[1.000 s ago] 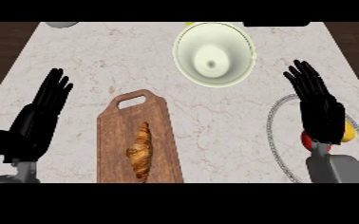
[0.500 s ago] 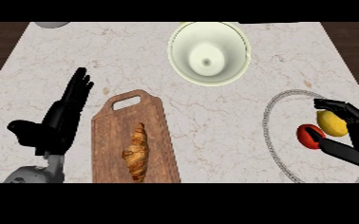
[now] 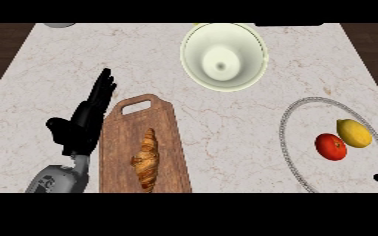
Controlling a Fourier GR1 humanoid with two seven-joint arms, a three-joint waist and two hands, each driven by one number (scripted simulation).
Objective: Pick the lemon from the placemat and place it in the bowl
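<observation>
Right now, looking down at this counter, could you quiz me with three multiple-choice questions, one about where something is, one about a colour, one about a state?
1. Where does the lemon lie?
A. in the bowl
B. on the placemat, beside the tomato
C. on the cutting board

2. What colour is the fruit next to the lemon?
A. red
B. green
C. purple

3. How is the left hand?
A. curled round the croissant
B. open, holding nothing
C. pressing on the bowl

Answers:
1 B: the lemon sits on the round placemat at the right, touching the tomato; the bowl holds nothing.
2 A: the tomato is red.
3 B: its fingers are straight, left of the cutting board, apart from the croissant.
</observation>
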